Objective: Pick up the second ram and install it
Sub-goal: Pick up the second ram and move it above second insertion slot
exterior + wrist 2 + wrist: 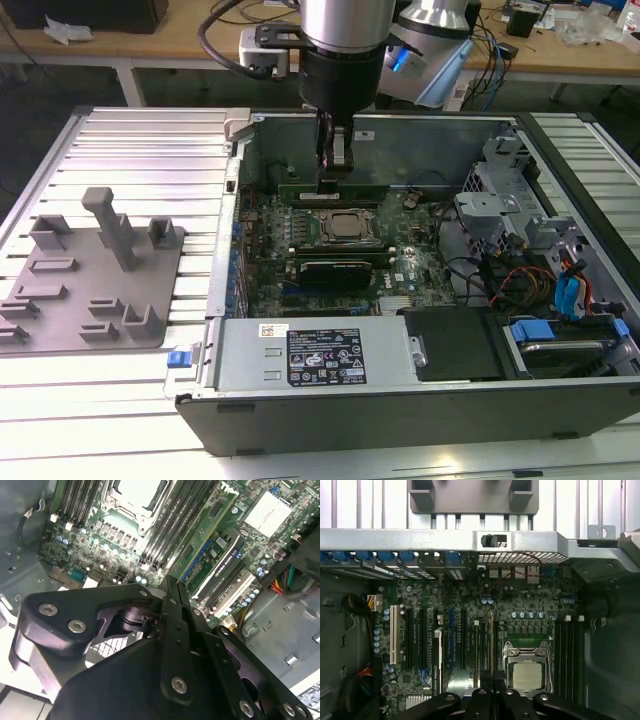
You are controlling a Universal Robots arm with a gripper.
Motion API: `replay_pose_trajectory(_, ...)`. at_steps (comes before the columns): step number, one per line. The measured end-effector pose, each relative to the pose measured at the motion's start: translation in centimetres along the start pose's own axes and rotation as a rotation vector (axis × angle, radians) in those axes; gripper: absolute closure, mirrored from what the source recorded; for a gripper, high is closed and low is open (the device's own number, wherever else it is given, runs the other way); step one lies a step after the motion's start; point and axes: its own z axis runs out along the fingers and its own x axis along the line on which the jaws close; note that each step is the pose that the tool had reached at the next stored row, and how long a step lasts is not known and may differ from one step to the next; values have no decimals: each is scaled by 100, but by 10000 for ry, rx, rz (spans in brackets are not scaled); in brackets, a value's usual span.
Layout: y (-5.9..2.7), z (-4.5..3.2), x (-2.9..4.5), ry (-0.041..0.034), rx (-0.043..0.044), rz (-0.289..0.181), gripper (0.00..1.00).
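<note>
Black links of the pincer [169,583] sit nearest, its fingers drawn almost together on the top edge of the second ram [207,537]; the grip looks closed on it. That green stick hangs on edge above the memory slots just beside the processor socket [345,226], inside the computer case [400,415]; presumably it is held upright so it seats straight down.
</note>
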Motion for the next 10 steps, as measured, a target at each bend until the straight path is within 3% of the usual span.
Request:
replay_pose_trajectory(7, -51, 129, -13, -1, -1, 257, 90)
replay_pose_trajectory(10, -51, 131, -13, -2, -1, 259, 90)
